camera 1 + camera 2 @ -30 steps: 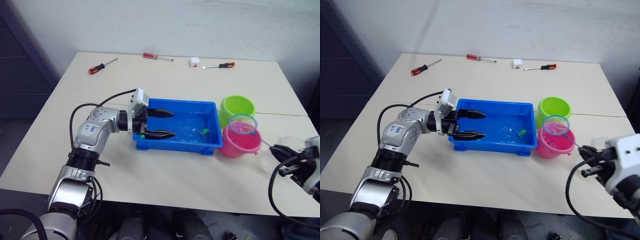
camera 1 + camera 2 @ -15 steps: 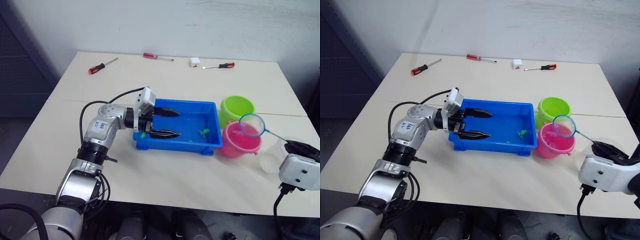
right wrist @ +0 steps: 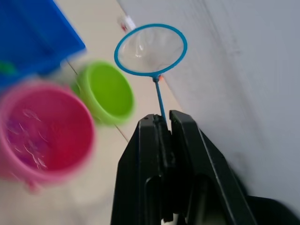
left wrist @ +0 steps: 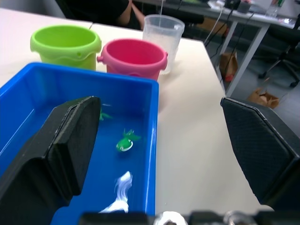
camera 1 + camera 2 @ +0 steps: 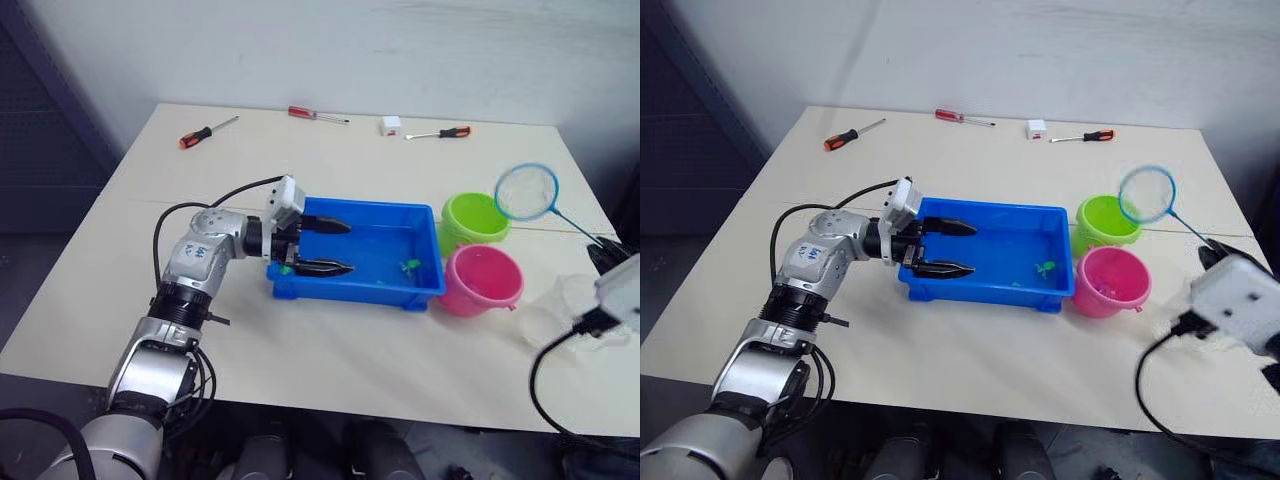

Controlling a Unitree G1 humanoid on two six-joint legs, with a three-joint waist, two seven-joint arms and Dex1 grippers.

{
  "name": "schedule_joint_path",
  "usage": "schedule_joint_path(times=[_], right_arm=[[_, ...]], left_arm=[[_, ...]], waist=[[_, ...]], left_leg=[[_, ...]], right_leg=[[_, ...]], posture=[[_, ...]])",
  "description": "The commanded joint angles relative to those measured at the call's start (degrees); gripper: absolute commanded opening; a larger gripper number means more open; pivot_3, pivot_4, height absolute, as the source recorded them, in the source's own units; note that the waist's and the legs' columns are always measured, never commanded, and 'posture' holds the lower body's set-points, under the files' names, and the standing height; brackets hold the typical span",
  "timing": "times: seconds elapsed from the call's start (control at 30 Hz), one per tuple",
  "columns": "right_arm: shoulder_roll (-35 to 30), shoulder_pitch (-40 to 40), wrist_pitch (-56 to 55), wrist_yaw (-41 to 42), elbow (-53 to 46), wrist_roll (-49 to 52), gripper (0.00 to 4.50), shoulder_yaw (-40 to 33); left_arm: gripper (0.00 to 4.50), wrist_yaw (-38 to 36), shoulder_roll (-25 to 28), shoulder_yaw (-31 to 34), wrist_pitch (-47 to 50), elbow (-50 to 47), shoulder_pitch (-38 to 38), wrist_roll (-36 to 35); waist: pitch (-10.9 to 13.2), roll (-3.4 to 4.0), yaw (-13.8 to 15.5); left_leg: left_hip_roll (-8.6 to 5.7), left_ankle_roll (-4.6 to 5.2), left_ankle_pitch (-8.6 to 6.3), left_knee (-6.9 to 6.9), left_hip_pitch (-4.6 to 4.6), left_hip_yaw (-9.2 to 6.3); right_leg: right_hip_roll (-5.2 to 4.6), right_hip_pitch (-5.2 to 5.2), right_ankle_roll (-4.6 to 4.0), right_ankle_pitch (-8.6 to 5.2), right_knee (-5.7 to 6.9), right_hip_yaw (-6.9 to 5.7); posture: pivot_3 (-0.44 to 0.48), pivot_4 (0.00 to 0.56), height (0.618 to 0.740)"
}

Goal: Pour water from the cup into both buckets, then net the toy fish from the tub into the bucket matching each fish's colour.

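Note:
My left gripper (image 5: 338, 246) is open and hovers above the blue tub (image 5: 360, 291). A green toy fish (image 4: 124, 142) floats in the tub's water, with another green one (image 4: 104, 115) nearer the gripper. My right gripper (image 3: 163, 120) is shut on the thin handle of the net (image 5: 526, 191), whose light blue hoop hangs in the air above the lime green bucket (image 5: 474, 217). In front of that stands the pink bucket (image 5: 483, 277). The clear cup (image 4: 162, 35) stands just right of the pink bucket.
Three red-handled screwdrivers (image 5: 207, 131) (image 5: 318, 115) (image 5: 440, 132) and a small white block (image 5: 390, 124) lie along the table's far edge. The table's right edge is close behind the cup. A cable (image 5: 560, 345) trails from my right wrist.
My right gripper has lifted the net from over the pink bucket, up and back to above the green bucket. The left gripper has stayed at the tub.

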Motion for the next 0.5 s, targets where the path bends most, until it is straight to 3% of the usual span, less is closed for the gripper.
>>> schedule_joint_path(times=[0.03, 0.27, 0.5], right_arm=[[2.5, -6.6, 22.7, -0.6, -5.8, 15.2, 0.00, 2.1], [12.2, -18.7, 51.4, -6.1, -3.6, 25.1, 0.00, 5.8], [21.4, -22.1, 55.1, -14.4, 8.3, 32.1, 0.00, 3.5]], left_arm=[[4.43, 0.3, 1.1, 1.5, 0.5, -3.2, 1.3, -0.4], [4.43, 3.2, 3.7, 2.1, 3.2, -12.8, 7.2, -0.7], [4.43, 7.8, 4.7, 3.5, 6.0, -21.9, 12.0, -1.5]], waist=[[0.0, 0.01, 0.1], [0.0, 0.00, 0.3], [0.0, 0.01, 0.2]], left_leg=[[0.00, 0.00, 0.00, 0.00, -0.01, -0.01], [-0.02, 0.13, -0.08, -0.06, -0.14, -0.06], [-0.05, 0.26, -0.15, -0.10, -0.20, -0.04]], right_leg=[[0.00, -0.01, -0.02, -0.01, 0.01, -0.01], [-0.10, -0.08, -0.03, -0.01, -0.13, -0.05], [-0.15, -0.11, -0.04, -0.02, -0.16, -0.05]], posture=[[0.000, 0.150, 0.740], [0.000, 0.150, 0.740], [0.000, 0.150, 0.740]])
